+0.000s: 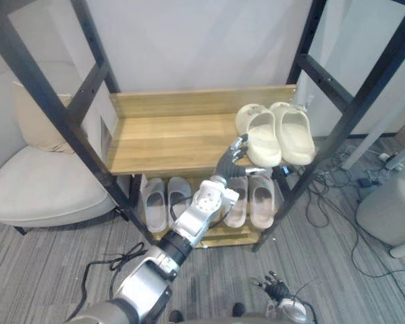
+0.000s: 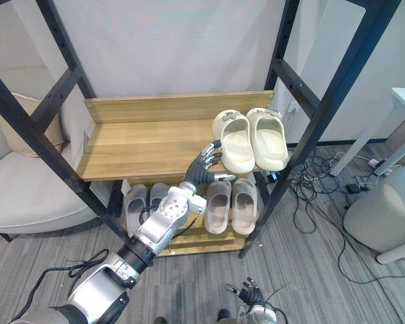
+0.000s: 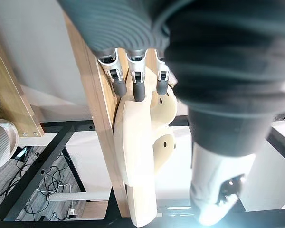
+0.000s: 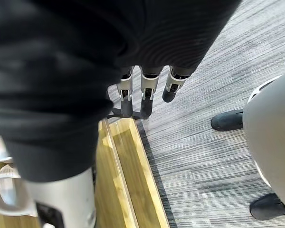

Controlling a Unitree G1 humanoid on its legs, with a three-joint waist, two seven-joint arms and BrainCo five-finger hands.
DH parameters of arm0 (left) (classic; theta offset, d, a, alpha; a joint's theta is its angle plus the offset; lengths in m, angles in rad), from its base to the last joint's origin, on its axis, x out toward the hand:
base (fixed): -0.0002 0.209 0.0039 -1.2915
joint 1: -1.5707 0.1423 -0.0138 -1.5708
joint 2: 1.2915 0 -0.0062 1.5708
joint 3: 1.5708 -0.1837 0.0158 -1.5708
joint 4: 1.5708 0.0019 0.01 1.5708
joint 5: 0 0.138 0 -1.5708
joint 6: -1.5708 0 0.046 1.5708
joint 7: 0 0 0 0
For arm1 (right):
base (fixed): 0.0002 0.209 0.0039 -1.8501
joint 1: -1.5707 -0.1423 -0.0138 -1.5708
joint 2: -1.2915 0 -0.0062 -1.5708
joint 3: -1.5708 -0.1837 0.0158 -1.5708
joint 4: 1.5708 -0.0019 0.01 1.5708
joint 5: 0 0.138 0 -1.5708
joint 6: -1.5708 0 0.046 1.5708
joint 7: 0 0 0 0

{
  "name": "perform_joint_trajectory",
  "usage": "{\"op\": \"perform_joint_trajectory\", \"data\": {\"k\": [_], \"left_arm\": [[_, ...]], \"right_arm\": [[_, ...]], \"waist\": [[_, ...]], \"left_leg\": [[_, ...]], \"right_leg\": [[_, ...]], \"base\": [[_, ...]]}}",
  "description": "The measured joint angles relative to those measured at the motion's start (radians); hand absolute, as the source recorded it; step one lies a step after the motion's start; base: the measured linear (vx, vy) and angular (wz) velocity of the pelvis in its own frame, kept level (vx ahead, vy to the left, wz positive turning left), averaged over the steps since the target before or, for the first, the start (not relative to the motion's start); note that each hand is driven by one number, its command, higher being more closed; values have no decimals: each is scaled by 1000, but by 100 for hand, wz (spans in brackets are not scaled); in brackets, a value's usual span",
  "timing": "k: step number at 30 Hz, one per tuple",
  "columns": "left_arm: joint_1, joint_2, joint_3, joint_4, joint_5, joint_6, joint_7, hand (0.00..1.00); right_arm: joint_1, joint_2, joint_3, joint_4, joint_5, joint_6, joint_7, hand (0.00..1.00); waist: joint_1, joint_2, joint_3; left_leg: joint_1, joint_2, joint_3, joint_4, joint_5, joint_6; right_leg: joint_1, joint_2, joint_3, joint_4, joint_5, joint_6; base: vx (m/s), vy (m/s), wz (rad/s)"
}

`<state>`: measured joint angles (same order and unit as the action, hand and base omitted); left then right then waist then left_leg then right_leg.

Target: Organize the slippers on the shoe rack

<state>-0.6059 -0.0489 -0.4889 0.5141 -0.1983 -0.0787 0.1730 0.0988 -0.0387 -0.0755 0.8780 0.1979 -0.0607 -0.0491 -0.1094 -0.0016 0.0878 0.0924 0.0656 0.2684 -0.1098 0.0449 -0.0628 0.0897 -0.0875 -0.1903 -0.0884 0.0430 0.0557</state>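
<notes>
Cream slippers (image 1: 293, 135) paired on upper shelf of shoe rack (image 1: 169, 138), pale slippers (image 1: 155, 202) below

You have bare board across the left and middle of the upper shelf (image 1: 169, 142), from its back lip to its front edge, with open air above it. At centre right the cream pair (image 1: 277, 131) takes up the shelf's right end, and your left hand (image 1: 235, 154) is right against the nearer heel. Black posts (image 1: 57, 111) slant in from both sides, each with a crossbar, and the lower tier (image 1: 243, 237) holds four slippers (image 1: 260, 199) in two pairs with a gap between them.
</notes>
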Motion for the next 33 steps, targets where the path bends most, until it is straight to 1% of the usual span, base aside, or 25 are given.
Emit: {"op": "perform_joint_trajectory", "data": {"k": [3,4,6,8,10,14,18,20,22,23,24,25,27,28,29,31,33], "left_arm": [[-13,0,2,27,0,0,8,0],[-13,0,2,27,1,3,21,0],[-16,2,18,27,1,8,24,0],[-34,6,38,27,1,20,22,0],[-61,7,39,17,0,20,21,0],[-82,44,51,-128,-13,12,17,0],[-41,94,125,-242,-64,-3,12,0],[48,153,150,-353,-106,-5,-6,0],[122,189,155,-432,-146,-6,-24,0],[168,197,154,-484,-170,-6,-33,0],[192,195,153,-515,-184,-7,-43,0],[232,193,143,-580,-203,-8,-67,0],[300,196,134,-675,-233,-24,-100,0],[351,196,125,-731,-254,-28,-130,0],[369,196,118,-747,-265,-29,-142,0],[451,200,96,-782,-297,-30,-200,0],[523,205,97,-781,-315,-25,-228,0]], "right_arm": [[5,5,-6,-6,0,0,-6,0],[11,14,-21,-18,0,0,-9,0],[22,30,-39,-41,0,-1,-11,0],[31,31,-39,-40,0,0,-11,0],[34,31,-38,-40,0,0,-12,0],[48,30,-35,-40,0,0,-12,0],[38,18,-6,-35,0,1,-10,0],[14,15,25,-32,-1,2,-8,0],[-8,8,52,-21,-1,3,-4,0],[-21,7,63,-6,-1,2,-1,0],[-23,4,72,8,-1,2,1,0],[-31,-3,85,20,-2,4,5,0],[-47,-3,90,49,-2,6,9,0],[-54,-3,91,60,-3,10,10,0],[-56,-3,91,62,-3,11,10,0],[-73,-4,101,79,-4,12,10,0],[-82,-3,122,80,-10,13,11,0]], "waist": [[2,-5,1],[3,-7,1],[3,-9,0],[3,-14,-1],[5,-15,-1],[5,-17,-9],[4,-11,-12],[7,-8,-14],[15,-8,-14],[23,-7,-15],[31,-6,-20],[49,-4,-27],[61,-3,-30],[65,-3,-34],[68,-4,-35],[74,-6,-39],[76,-8,-40]], "left_leg": [[11,2,12,0,-1,-1],[12,3,17,0,-1,-1],[12,5,22,0,-1,-2],[11,6,24,0,-1,-2],[6,5,23,0,-2,-2],[-3,4,17,0,-1,-1],[-3,4,-8,0,-1,-2],[-2,3,-32,0,1,-2],[-4,-1,-49,0,4,1],[-7,-4,-64,0,5,2],[-14,-6,-71,0,6,3],[-28,-10,-83,0,7,5],[-36,-16,-97,0,10,9],[-39,-20,-103,2,12,11],[-40,-22,-106,4,12,11],[-39,-29,-115,5,12,12],[-37,-29,-116,5,12,13]], "right_leg": [[2,-1,9,0,1,0],[2,-1,12,-1,1,0],[1,0,15,0,1,0],[0,-1,17,0,2,-1],[-2,-2,16,0,2,-1],[-7,-2,10,1,3,0],[3,-1,-13,1,-1,4],[14,-2,-31,1,-6,4],[17,-5,-54,0,-12,5],[20,-8,-63,0,-13,6],[17,-9,-67,0,-14,6],[10,-13,-76,0,-14,7],[15,-17,-83,1,-15,9],[15,-20,-86,1,-15,9],[15,-21,-87,1,-16,10],[20,-24,-101,1,-17,13],[22,-24,-102,1,-17,14]], "base": [[-57,-3,-10],[-31,-2,-10],[-24,-9,-8],[-13,-7,-3],[0,0,0],[11,-10,3],[3,-21,15],[-20,-14,25],[-40,-4,32],[-37,4,31],[-10,8,29],[3,12,27],[28,14,25],[26,15,14],[20,20,13],[10,14,9],[0,0,0]]}}
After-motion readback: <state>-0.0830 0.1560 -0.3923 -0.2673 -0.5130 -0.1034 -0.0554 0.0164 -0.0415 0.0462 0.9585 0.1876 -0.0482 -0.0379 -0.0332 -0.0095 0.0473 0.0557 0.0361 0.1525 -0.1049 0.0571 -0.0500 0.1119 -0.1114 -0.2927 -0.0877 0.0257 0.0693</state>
